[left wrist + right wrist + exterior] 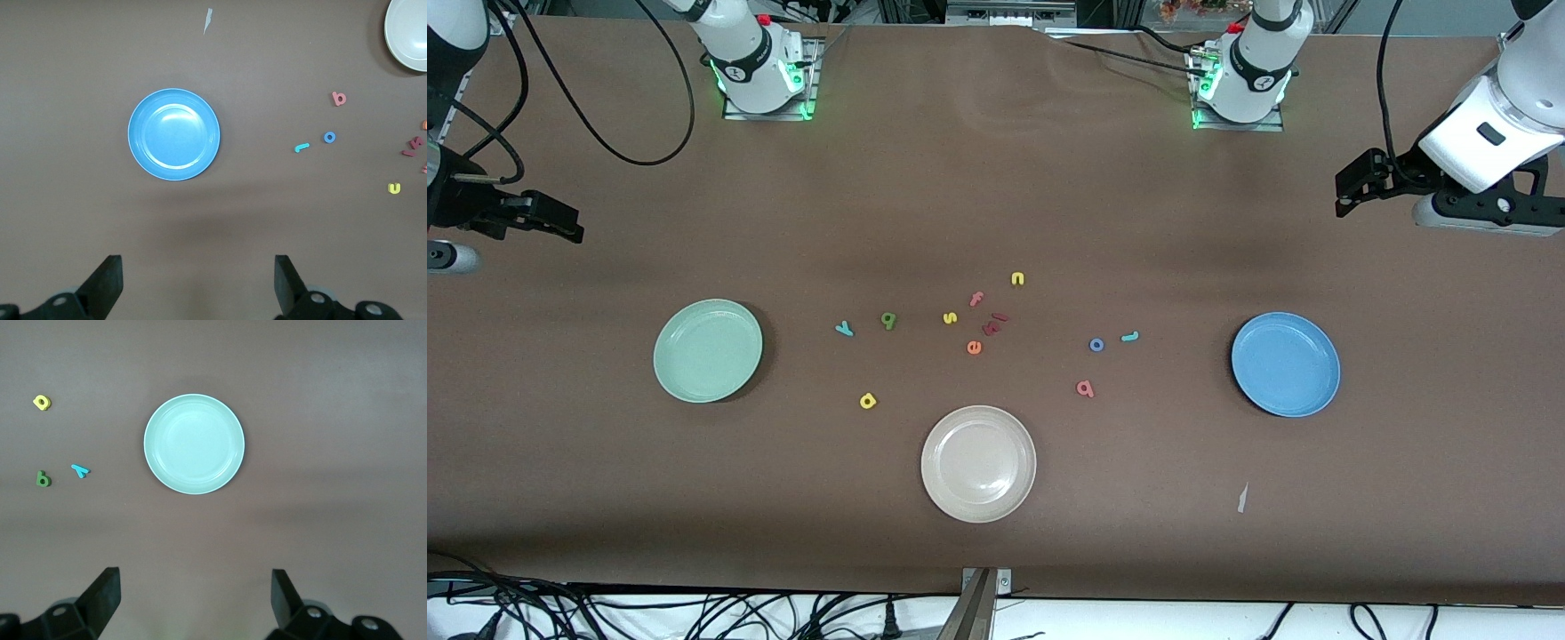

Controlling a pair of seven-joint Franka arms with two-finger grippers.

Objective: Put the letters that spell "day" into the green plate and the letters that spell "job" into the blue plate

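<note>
The mint green plate (708, 350) (194, 444) lies toward the right arm's end and the blue plate (1286, 364) (174, 135) toward the left arm's end. Both plates hold nothing. Between them lie the teal y (844, 329), dark green d (888, 320) and yellow a (868, 401). Closer to the blue plate lie the blue o (1096, 345), teal j (1129, 336) and salmon b (1085, 388). My left gripper (1344, 192) (199, 267) hangs open over bare table beside the blue plate. My right gripper (569, 227) (195, 583) hangs open over bare table beside the green plate.
A beige-white plate (978, 463) sits nearest the front camera at mid-table. Other letters cluster in the middle: yellow s (950, 317), yellow n (1017, 279), pink f (976, 299), orange e (974, 348) and dark red pieces (993, 324). A paper scrap (1241, 498) lies near the blue plate.
</note>
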